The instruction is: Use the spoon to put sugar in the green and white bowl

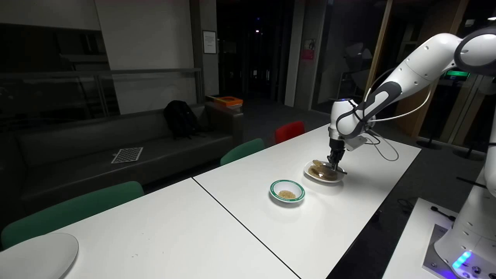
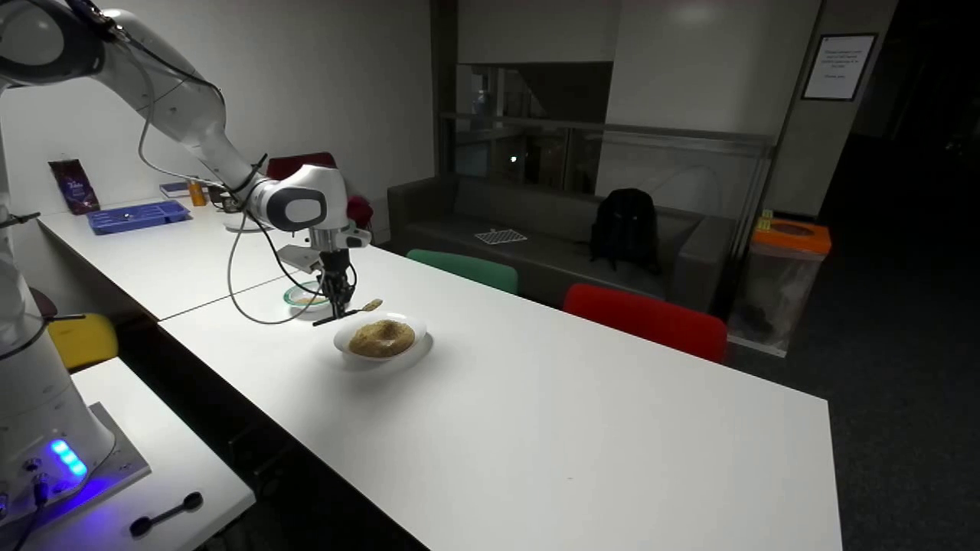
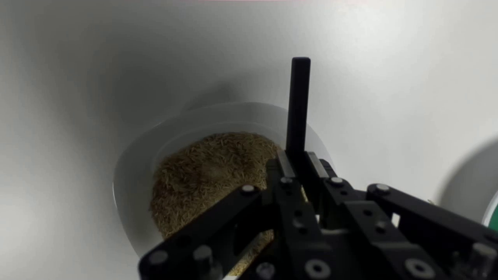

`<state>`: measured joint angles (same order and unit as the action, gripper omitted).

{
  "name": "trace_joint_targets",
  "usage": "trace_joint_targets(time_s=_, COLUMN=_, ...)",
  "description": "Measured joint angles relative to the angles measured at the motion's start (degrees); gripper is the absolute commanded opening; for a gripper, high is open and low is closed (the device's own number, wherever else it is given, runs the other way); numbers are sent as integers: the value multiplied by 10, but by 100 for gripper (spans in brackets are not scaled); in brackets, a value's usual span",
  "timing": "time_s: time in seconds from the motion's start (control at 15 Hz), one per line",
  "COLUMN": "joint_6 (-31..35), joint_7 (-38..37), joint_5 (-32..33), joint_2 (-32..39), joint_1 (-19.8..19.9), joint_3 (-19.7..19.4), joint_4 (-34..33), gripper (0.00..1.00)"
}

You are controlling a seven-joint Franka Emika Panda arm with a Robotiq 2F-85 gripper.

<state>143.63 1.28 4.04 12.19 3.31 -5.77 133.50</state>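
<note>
Far beyond the white table (image 2: pixel 597 428), in poor light, we note a dark sofa (image 1: pixel 116 133). On the table stands the dish (image 3: pixel 233 116) with a brown mound of sugar (image 2: pixel 381 340). In an exterior view the bowl (image 1: pixel 286 186) stands to the left of the dish and nearer, the two apart; some sugar already lies in it.

We find the jaws of the gripper (image 2: pixel 340 313) drawn together on the spoon (image 3: pixel 298 103), only the slim handle between them, about midway along. Against the dish, the spoon shows past the far left rim in an exterior view, apart from the mound; whether its head is over the dish we cannot tell. Both exterior views show that head tan, which we take for a load.

We judge the spoon light and stiff, unlikely to bend or break. Its handle looks smooth and could pivot in the grip. The sugar appears dry and loose, and should slide off at a slight tilt. Mid-handle seems a sound hold; closer to the head would steady it but shorten the reach. We advise no regrasp while loaded, a slow level crossing, and a turn only above the bowl's middle.
</note>
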Motion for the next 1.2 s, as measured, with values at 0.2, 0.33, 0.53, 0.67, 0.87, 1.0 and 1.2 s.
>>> trace_joint_targets(time_s=0.2, joint_6=0, joint_7=0, joint_5=0, joint_2=2, joint_1=-3, joint_3=3, joint_4=1, gripper=3)
trace_joint_targets(time_s=0.33, joint_6=0, joint_7=0, joint_5=0, joint_2=2, joint_1=-5, joint_3=8, joint_4=2, gripper=3)
trace_joint_targets(time_s=0.53, joint_6=0, joint_7=-1, joint_5=2, joint_2=2, joint_1=-12, joint_3=17, joint_4=5, gripper=3)
trace_joint_targets(time_s=0.67, joint_6=0, joint_7=-6, joint_5=5, joint_2=2, joint_1=-21, joint_3=21, joint_4=8, gripper=3)
trace_joint_targets(time_s=0.87, joint_6=-5, joint_7=-21, joint_5=18, joint_2=1, joint_1=-38, joint_3=26, joint_4=13, gripper=3)
trace_joint_targets(time_s=1.0, joint_6=-14, joint_7=-33, joint_5=28, joint_2=-1, joint_1=-49, joint_3=31, joint_4=15, gripper=3)
trace_joint_targets(time_s=1.2, joint_6=-31, joint_7=-44, joint_5=36, joint_2=-7, joint_1=-62, joint_3=38, joint_4=16, gripper=3)
